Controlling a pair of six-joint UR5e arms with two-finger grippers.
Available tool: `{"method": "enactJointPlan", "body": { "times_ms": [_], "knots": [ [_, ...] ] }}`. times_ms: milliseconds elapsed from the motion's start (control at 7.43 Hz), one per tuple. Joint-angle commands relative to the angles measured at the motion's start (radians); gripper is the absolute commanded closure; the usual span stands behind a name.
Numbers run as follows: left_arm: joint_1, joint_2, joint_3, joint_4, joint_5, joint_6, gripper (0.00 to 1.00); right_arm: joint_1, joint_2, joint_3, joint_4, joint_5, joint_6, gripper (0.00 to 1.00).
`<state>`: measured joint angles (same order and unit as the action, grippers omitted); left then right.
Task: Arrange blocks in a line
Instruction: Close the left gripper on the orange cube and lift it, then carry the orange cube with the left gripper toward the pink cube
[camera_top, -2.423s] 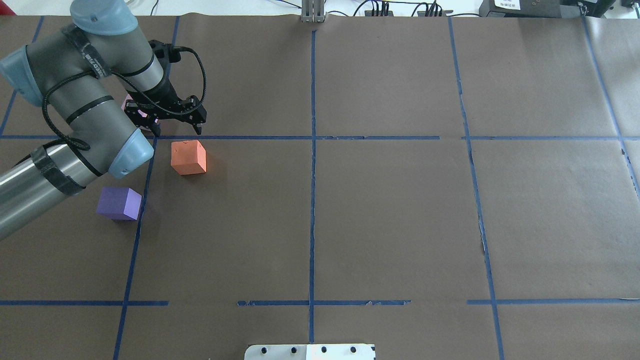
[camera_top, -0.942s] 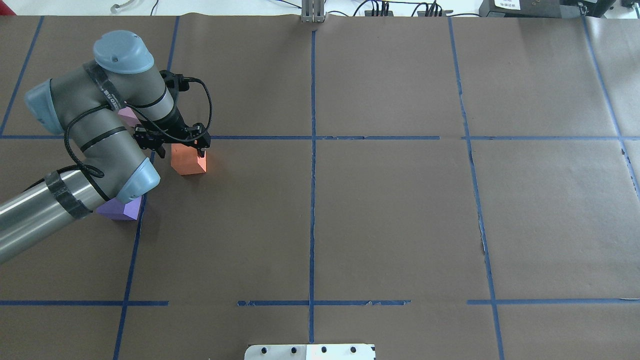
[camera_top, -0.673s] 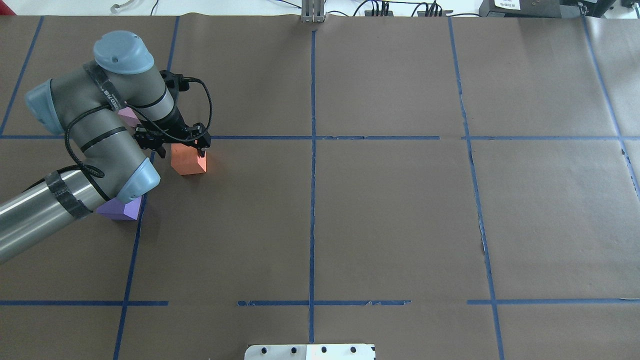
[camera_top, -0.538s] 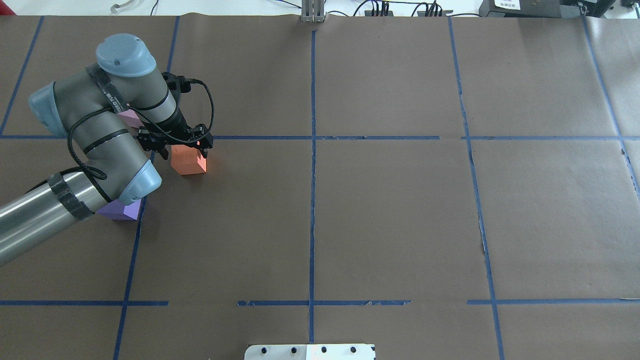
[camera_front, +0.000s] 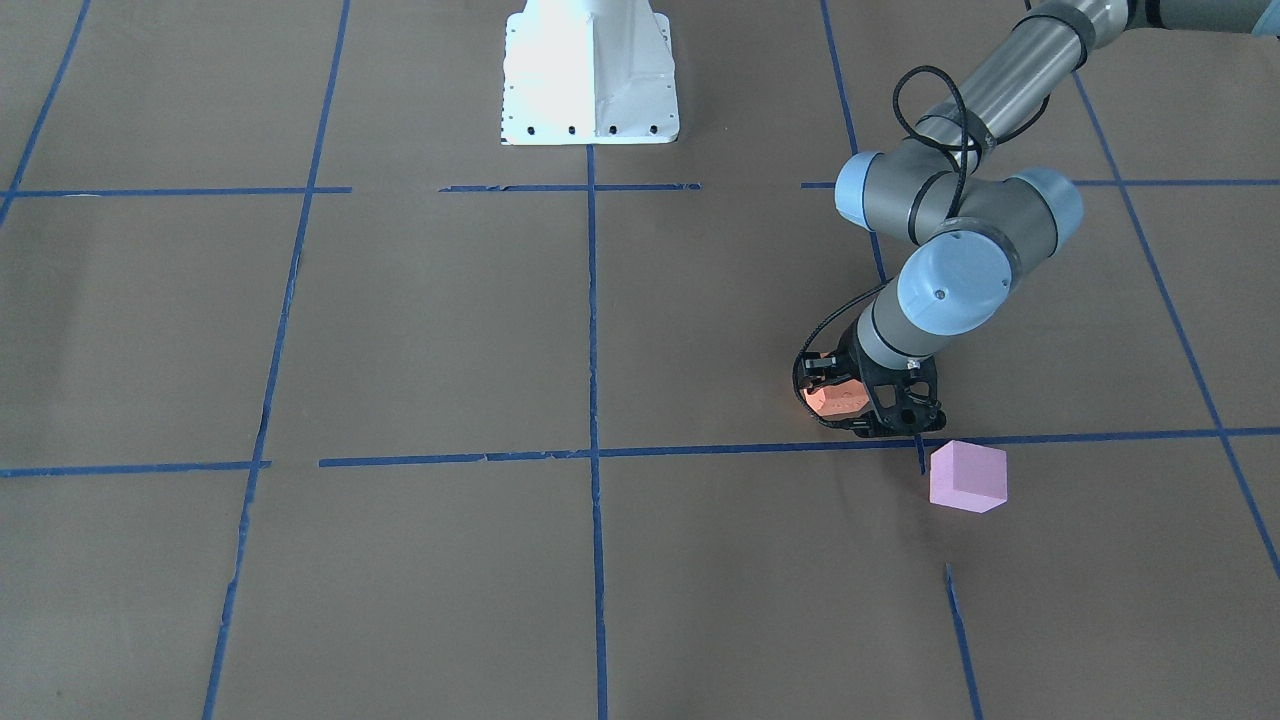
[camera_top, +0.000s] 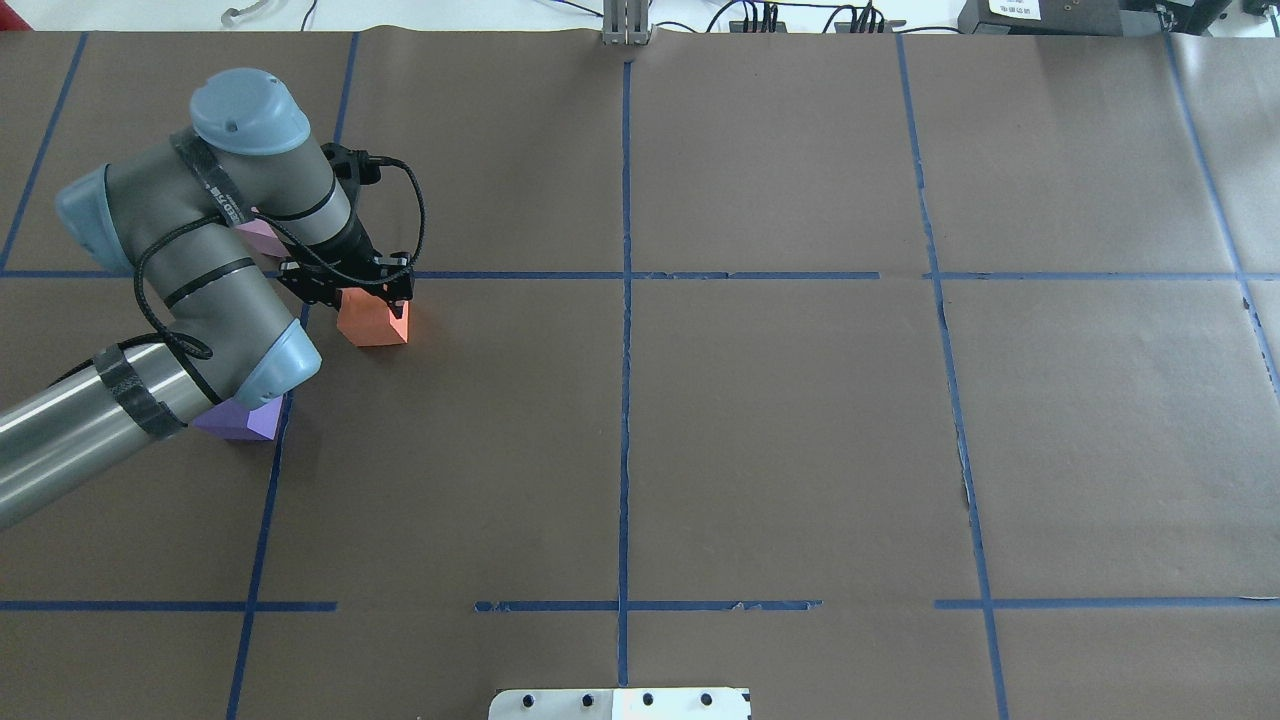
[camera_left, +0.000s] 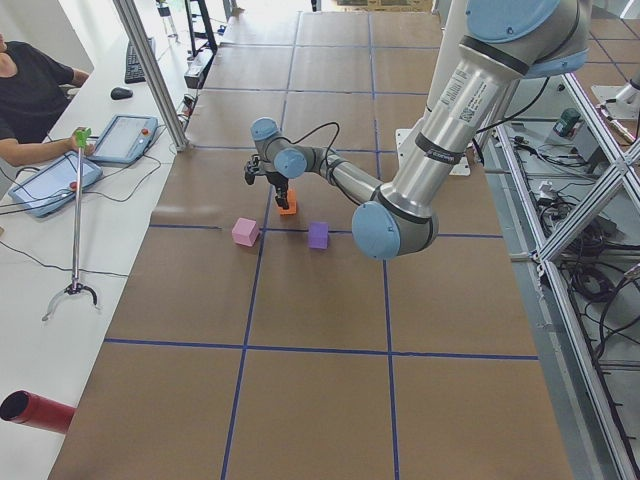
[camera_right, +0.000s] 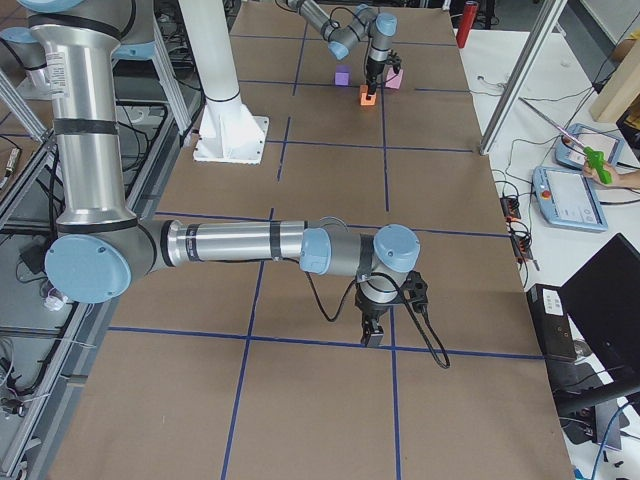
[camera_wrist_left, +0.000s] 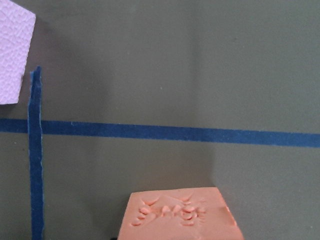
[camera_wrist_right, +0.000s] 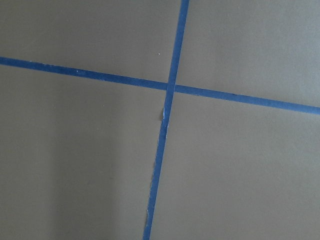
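My left gripper (camera_top: 352, 295) is low over the orange block (camera_top: 375, 325), its jaws closing on the block's two sides; the front view shows the gripper (camera_front: 862, 402) around the block (camera_front: 833, 400). The block's dented top fills the bottom of the left wrist view (camera_wrist_left: 182, 217). The pink-lilac block (camera_front: 967, 476) lies just beyond the tape line, half hidden by my arm from overhead (camera_top: 256, 233). The violet-purple block (camera_top: 238, 421) lies nearer me, partly under my elbow. My right gripper (camera_right: 372, 332) hangs well above bare paper far away; I cannot tell its state.
Brown paper with a blue tape grid (camera_top: 626, 275) covers the table. The white robot base plate (camera_front: 590, 70) stands at the near middle edge. An operator (camera_left: 25, 95) and tablets (camera_left: 122, 138) are beyond the far edge. Cables and boxes (camera_top: 1060, 15) line the far right.
My left arm came down from beside the pink-lilac block onto the orange block. In the last half second its fingers began to draw together on the block, which shifted slightly left.
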<state>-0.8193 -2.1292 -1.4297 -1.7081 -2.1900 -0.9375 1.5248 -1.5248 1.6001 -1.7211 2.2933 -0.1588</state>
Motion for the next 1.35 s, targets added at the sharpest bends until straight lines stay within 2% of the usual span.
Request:
{"method": "enactJointPlan", "body": {
  "times_ms": [0,404,538,673,942,1077,1212],
  "knots": [
    [-0.075,0.027,-0.09,0.069,0.022,0.049,1.0,0.0,0.0,0.001,0.0,0.0,-0.001,0.0],
    [-0.168,0.045,-0.384,0.479,0.016,0.25,1.0,0.0,0.0,0.001,0.0,0.0,-0.001,0.0],
    [-0.202,0.045,-0.421,0.548,0.016,0.317,1.0,0.0,0.0,0.0,0.0,0.0,-0.001,0.0],
    [-0.234,0.051,-0.42,0.55,0.013,0.388,1.0,0.0,0.0,0.0,0.0,0.0,0.001,0.0],
    [-0.282,0.18,-0.432,0.512,-0.055,0.559,1.0,0.0,0.0,0.0,0.0,0.0,0.001,0.0],
    [-0.287,0.242,-0.461,0.484,-0.059,0.572,1.0,0.0,0.0,0.0,0.0,0.0,0.001,0.0],
    [-0.282,0.253,-0.447,0.438,-0.065,0.56,1.0,0.0,0.0,0.0,0.0,0.0,-0.001,0.0]
  ]
}}
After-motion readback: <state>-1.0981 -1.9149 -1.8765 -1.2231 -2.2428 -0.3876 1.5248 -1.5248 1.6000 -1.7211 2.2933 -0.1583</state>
